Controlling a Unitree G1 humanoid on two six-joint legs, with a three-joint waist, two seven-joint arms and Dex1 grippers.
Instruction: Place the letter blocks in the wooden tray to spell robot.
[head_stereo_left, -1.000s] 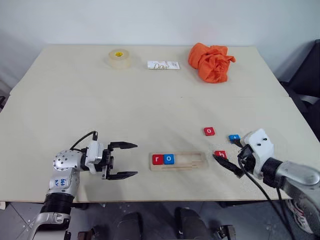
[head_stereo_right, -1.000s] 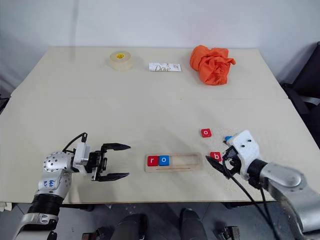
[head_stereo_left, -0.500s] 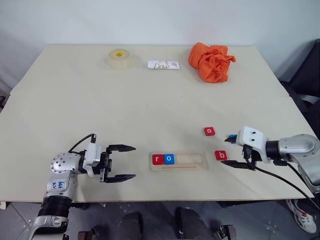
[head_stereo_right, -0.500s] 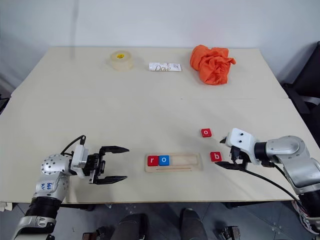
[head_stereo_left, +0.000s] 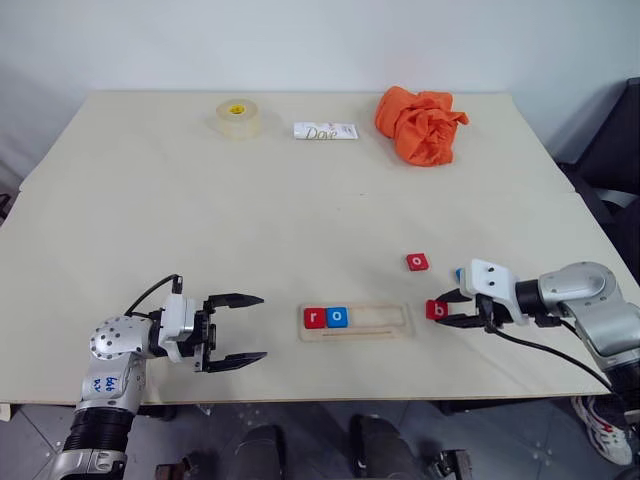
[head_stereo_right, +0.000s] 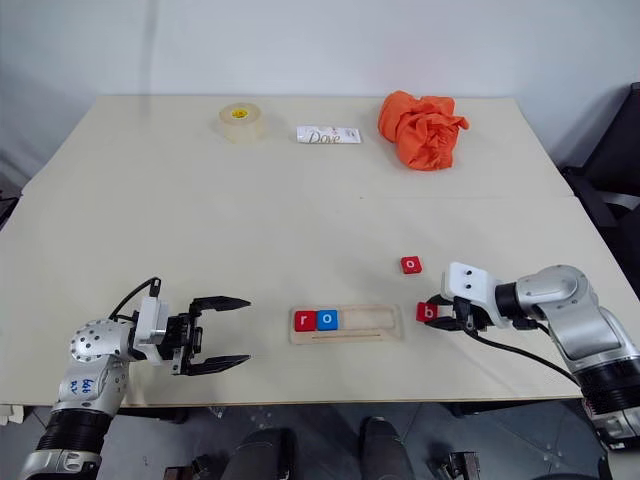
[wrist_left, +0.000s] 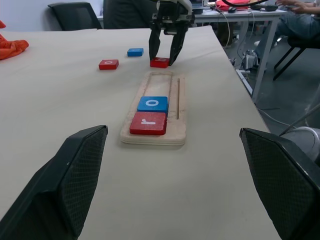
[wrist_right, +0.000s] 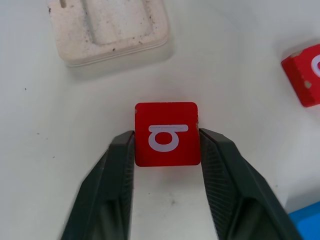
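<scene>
Compared with a second ago, the right gripper (head_stereo_left: 441, 308) has swung round to lie low over the table and has narrowed from wide open; its two black fingers (wrist_right: 112, 172) now press the opposite sides of the red b block (wrist_right: 167, 133), which sits flat on the table just beyond the right end of the wooden tray (head_stereo_left: 358, 321), a little nearer the tray than before. The left gripper (head_stereo_left: 243, 328) has hardly shifted: it points level toward the tray from the tray's 9 o'clock side, jaws spread wide and holding nothing.

The wooden tray is a pale strip with a long shallow recess, lying near the front edge of the table (head_stereo_left: 250, 220). At its left end sit the red r block (head_stereo_left: 315, 318) and, touching it, the blue o block (head_stereo_left: 338, 317); the rest of the recess is bare. The red o block (head_stereo_left: 418, 262) lies at about 1 o'clock from the tray's right end, apart from the b block. A blue block (wrist_left: 135, 52), its letter not readable, lies just behind the right gripper, at 3 o'clock from the red o.

Along the far edge, at 12 o'clock, stand a roll of tape (head_stereo_left: 238, 117), a white Dove bar (head_stereo_left: 326, 131) and a crumpled orange cloth (head_stereo_left: 421, 124).
</scene>
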